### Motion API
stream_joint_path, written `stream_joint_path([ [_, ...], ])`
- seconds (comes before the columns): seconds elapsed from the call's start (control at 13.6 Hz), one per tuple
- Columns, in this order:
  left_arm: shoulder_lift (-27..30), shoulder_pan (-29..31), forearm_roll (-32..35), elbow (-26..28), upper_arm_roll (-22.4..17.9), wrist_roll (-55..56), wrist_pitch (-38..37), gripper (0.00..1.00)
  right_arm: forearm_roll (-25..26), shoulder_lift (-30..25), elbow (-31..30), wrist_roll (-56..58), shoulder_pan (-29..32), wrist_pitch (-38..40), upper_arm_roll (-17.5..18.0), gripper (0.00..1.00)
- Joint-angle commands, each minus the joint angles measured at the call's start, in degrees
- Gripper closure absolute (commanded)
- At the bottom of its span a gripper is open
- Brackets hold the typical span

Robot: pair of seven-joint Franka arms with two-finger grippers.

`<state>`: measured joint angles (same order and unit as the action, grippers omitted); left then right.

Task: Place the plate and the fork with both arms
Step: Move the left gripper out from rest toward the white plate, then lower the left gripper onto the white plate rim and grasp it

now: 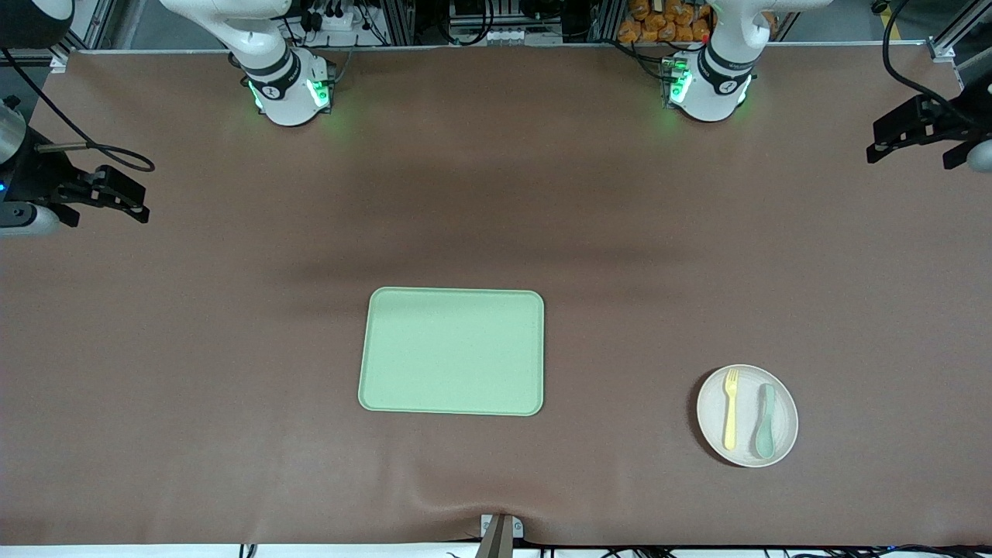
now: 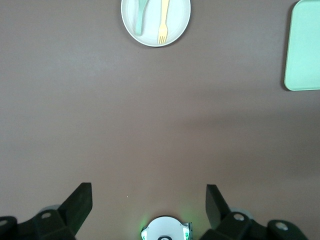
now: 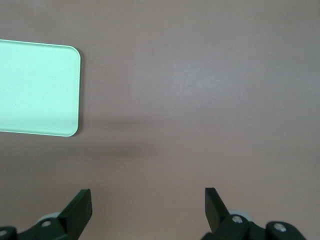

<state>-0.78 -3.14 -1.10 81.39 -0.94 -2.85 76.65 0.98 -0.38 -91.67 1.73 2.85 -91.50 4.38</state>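
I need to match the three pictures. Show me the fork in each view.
Front view: the fork lies on the plate, beside the spoon.
Left wrist view: the fork is on the plate, at the top edge.
Right wrist view: not in it.
Shared landmark: the tray.

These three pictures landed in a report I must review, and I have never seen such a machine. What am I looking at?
Two white robot arms stand at a brown table. The wide picture looks down from across it; the other two come from cameras on each arm's wrist. The left tool and the right tool are both open, hold nothing, and are up at the table's two ends. On the table lies a green tray. Toward the left arm's end sits a round plate carrying a yellow fork and a teal spoon.
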Motion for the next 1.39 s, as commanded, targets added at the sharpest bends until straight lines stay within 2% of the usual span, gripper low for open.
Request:
stream_joint_path([
  [0.0,-2.3,-0.5,1.6,-0.2,-0.1,0.9,1.4,0.0,-0.5,-0.1,0.3,0.1,1.0,0.2,0.6,0.0],
  [0.29,-6.0,-0.4,1.5,-0.4,-0.2,0.9,5.2,0.0,-0.5,-0.1,0.3,0.1,1.0,0.1,0.5,0.0],
  [0.66,-11.2,2.8,1.4,-0.5,-0.3,0.9,10.3,0.0,-0.5,-0.1,0.3,0.0,1.0,0.1,0.5,0.0],
  [0.95,-18.0,4.6,1.4,-0.7,-0.4,0.9,17.4,0.0,-0.5,0.0,0.3,0.1,1.0,0.1,0.5,0.0],
  [1.32,-27.3,6.7,1.4,-0.8,-0.4,1.0,30.2,0.0,-0.5,0.0,0.3,0.1,1.0,0.0,0.5,0.0],
])
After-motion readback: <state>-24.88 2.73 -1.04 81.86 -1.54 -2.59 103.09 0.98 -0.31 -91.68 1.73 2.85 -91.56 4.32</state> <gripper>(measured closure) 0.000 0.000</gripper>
